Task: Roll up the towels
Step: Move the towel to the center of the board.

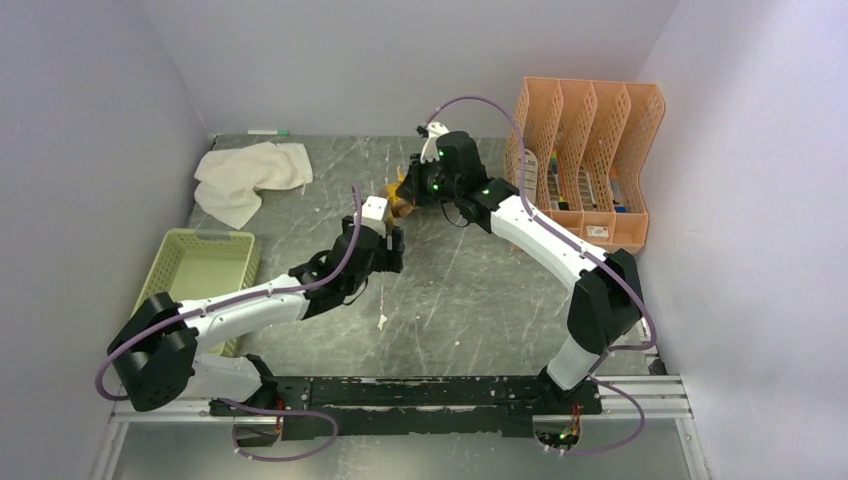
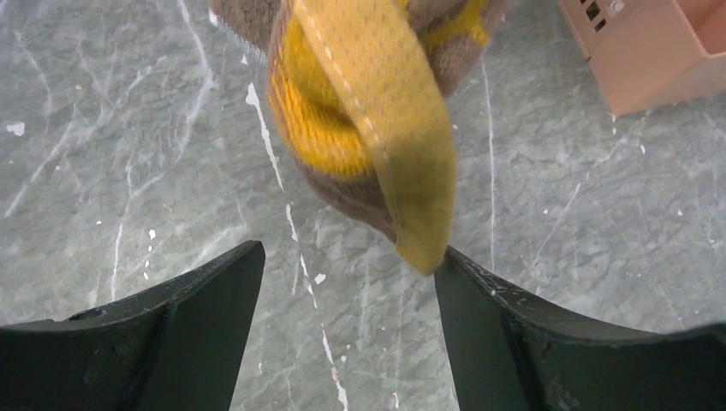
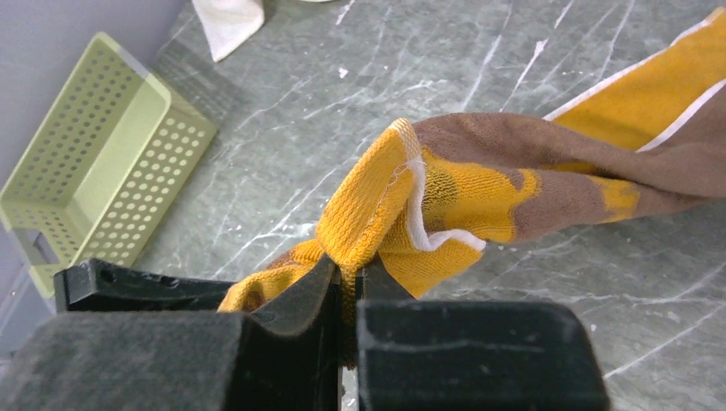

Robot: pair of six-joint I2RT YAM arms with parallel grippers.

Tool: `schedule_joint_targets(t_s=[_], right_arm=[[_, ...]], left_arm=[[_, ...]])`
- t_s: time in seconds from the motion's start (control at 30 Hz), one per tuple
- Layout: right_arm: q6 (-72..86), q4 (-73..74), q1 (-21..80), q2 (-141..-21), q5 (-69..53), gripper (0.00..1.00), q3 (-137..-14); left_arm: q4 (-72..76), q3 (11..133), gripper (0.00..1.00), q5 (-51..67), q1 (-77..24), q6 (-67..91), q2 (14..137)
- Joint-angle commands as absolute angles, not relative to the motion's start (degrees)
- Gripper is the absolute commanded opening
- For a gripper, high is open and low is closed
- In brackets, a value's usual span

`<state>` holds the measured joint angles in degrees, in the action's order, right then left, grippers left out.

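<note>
Brown towel (image 3: 556, 163) pinched by right end effector (image 3: 347, 276); left end effector (image 2: 351, 253) spread wide.

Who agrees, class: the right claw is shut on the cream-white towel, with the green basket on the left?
Wrong towel: the right wrist view shows the right claw shut on the brown and yellow towel; the green basket is indeed on the left.

Bare worktop (image 1: 470, 290) lies open from the middle to the near edge. The green basket (image 1: 200, 236) blocks the left edge, the cream towel (image 1: 250, 175) the far left corner and the orange rack (image 1: 585, 150) the far right corner. Centre-far, the brown-and-yellow towel (image 2: 368, 120) hangs pinched in the right tool (image 3: 349, 278), crowding the gap of the spread left tool (image 2: 349, 253).
</note>
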<state>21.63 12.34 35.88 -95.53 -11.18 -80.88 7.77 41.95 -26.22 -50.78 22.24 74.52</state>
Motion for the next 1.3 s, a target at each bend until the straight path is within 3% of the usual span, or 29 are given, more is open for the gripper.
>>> schedule_joint_targets(t_s=[0.0, 0.17, 0.2, 0.27, 0.33, 0.37, 0.53, 0.57, 0.6, 0.67, 0.7, 0.97, 1.07, 1.27], right_arm=[[21.3, 13.1, 36.7, -93.5, -12.8, 0.00, -79.3], [21.3, 12.9, 36.9, -92.6, -13.2, 0.00, -77.9], [21.3, 12.8, 36.9, -92.4, -13.3, 0.00, -77.7], [21.4, 12.8, 37.0, -92.0, -13.5, 0.00, -77.4], [21.3, 12.9, 37.0, -91.7, -13.6, 0.00, -77.3], [21.3, 12.9, 37.0, -91.5, -13.6, 0.00, -77.4], [20.0, 14.4, 37.0, -90.8, -13.6, 0.00, -78.3], [19.2, 15.4, 37.0, -90.5, -12.9, 0.06, -78.8], [18.1, 16.5, 37.0, -90.0, -11.8, 0.26, -79.2], [16.4, 17.2, 36.9, -87.7, -8.9, 0.79, -78.4], [15.5, 17.0, 36.8, -86.0, -7.6, 0.98, -77.4], [15.9, 8.5, 32.2, -73.2, -5.1, 1.00, -64.0], [19.4, 8.2, 27.8, -76.5, -10.4, 1.00, -63.5], [17.7, 11.2, 25.9, -89.4, -9.0, 1.00, -71.3]], left_arm=[[14.6, 41.6, 0.83, -27.5, -49.9, 20.9, 73.2], [16.3, 41.5, 0.76, -26.5, -48.2, 20.8, 72.5], [16.2, 41.7, 0.71, -26.2, -47.8, 20.7, 72.6], [16.1, 42.0, 0.56, -25.1, -46.9, 20.7, 72.9], [15.2, 42.5, 0.12, -24.6, -46.0, 20.8, 73.6], [14.4, 42.9, 0.07, -23.7, -45.5, 20.7, 74.1], [13.0, 43.5, 0.07, -21.4, -44.8, 18.3, 73.6], [11.7, 43.8, 0.07, -21.2, -44.8, 17.8, 72.9], [10.1, 44.6, 0.07, -20.4, -44.6, 17.0, 72.0], [4.5, 46.9, 0.07, -18.3, -44.5, 15.1, 70.4], [1.4, 48.1, 0.07, -16.7, -44.5, 13.9, 69.7], [-22.8, 52.9, 0.07, -10.7, -44.5, 10.2, 61.0], [-29.2, 52.4, 0.07, -9.8, -44.5, 11.0, 57.2], [-29.6, 45.4, 0.07, -1.1, -45.2, 10.4, 48.8]])
